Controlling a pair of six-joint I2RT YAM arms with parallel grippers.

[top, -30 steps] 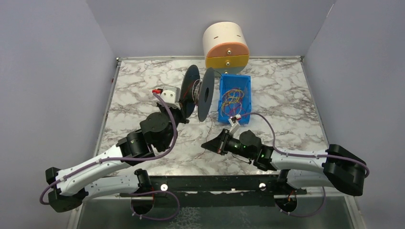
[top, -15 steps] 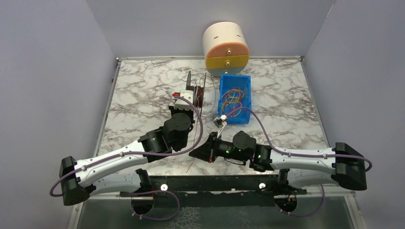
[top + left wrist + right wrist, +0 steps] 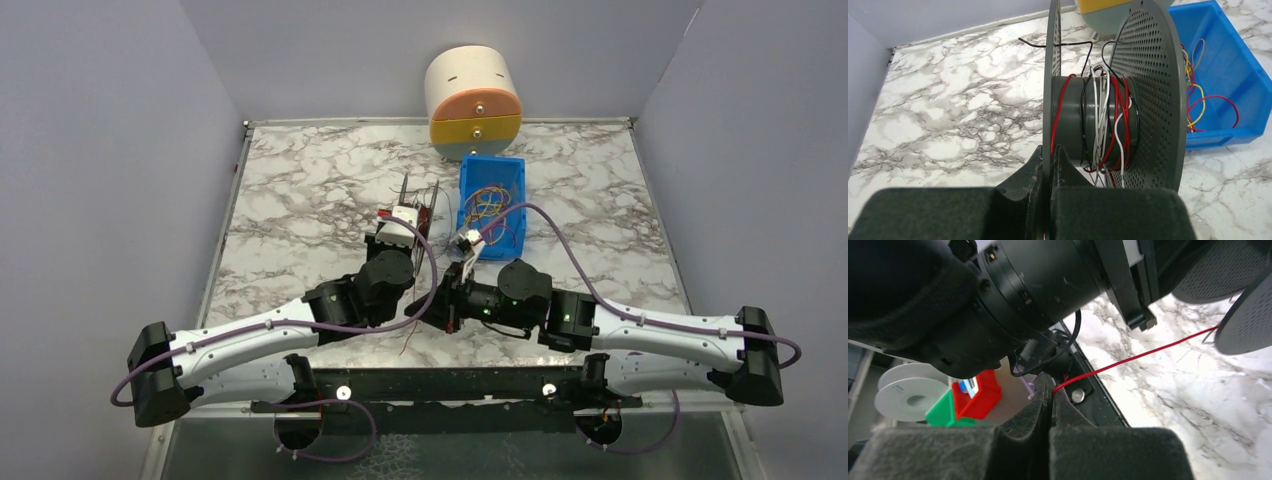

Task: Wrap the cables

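Observation:
A grey spool with two perforated flanges holds wound red, white and black wires. It stands edge-on in the top view, left of the blue bin. My left gripper is shut on the spool's left flange; in the top view it sits at the spool's near side. My right gripper is shut on a thin red wire that runs taut up to the spool. In the top view the right gripper is beside the left wrist.
A blue bin with several loose coloured wires stands right of the spool; it also shows in the left wrist view. A cream and orange drawer unit stands at the back wall. The two arms come close together near the table's front.
The left arm moved down and turned the spool from slanted to edge-on. The right gripper rose with the red wire, ending beside the left wrist.

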